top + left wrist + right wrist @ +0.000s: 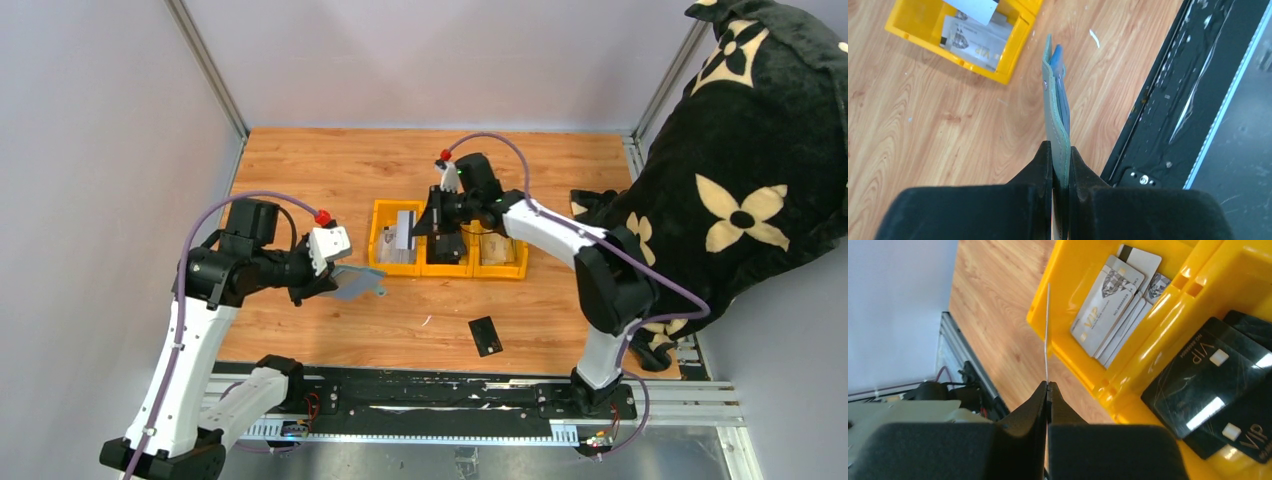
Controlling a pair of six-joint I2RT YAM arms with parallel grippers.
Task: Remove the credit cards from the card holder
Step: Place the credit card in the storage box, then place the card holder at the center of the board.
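My right end effector (1047,386) is pinched on a silver card (1048,325), edge-on over the yellow bin (1075,367), upper centre. I'd lower it before letting go. The left end effector (1060,150) clamps the wallet (1054,112), left of centre.

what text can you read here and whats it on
"VIP" on the top silver card in the yellow bin.
"VIP" on both black cards in the next bin.
Small print lines beside them: too small to read.
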